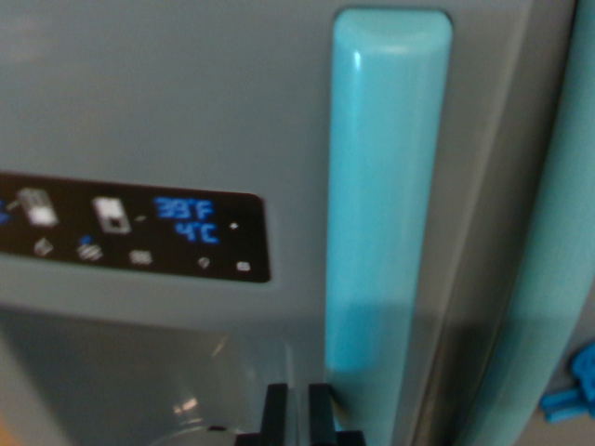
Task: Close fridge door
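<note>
A grey fridge door (167, 102) fills the wrist view at very close range. Its upright turquoise handle (386, 204) runs down the wrist view's right half. A black display panel (130, 230) on the door shows blue digits and small icons. My gripper (297, 413) pokes in at the bottom edge, its two black fingertips (274, 409) close together just left of the handle's lower end, with nothing seen between them. A second turquoise strip (558, 260) runs along the right edge, past a dark seam.
A recessed dispenser bay (139, 381) lies below the display. Small blue plastic pieces (576, 386) show at the wrist view's far right edge.
</note>
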You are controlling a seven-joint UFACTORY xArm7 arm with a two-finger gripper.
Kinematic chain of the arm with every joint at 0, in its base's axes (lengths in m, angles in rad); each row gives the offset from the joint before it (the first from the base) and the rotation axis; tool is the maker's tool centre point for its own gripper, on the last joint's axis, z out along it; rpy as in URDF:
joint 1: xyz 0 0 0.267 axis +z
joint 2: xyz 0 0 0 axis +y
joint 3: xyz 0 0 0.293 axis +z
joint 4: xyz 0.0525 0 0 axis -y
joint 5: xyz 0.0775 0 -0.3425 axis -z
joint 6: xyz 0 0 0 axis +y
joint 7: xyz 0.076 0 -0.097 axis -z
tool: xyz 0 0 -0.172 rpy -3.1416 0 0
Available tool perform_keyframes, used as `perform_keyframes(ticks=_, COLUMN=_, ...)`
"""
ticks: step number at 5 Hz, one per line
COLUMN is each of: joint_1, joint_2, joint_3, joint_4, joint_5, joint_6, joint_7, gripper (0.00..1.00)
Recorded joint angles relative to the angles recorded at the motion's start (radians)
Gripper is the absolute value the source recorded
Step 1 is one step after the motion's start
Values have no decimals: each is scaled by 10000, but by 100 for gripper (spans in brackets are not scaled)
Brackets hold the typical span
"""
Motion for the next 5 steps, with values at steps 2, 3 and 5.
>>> perform_keyframes(ticks=2, joint_1=0, joint_2=577, joint_3=-116, joint_4=475, joint_5=0, joint_6=-4, joint_7=0, gripper=100)
perform_keyframes(ticks=3, joint_1=0, joint_2=1054, joint_3=-217, joint_4=912, joint_5=0, joint_6=-27, joint_7=0, gripper=100)
perform_keyframes(ticks=5, joint_1=0, joint_2=1283, joint_3=-224, joint_4=1075, joint_5=0, joint_6=-29, joint_7=0, gripper=100)
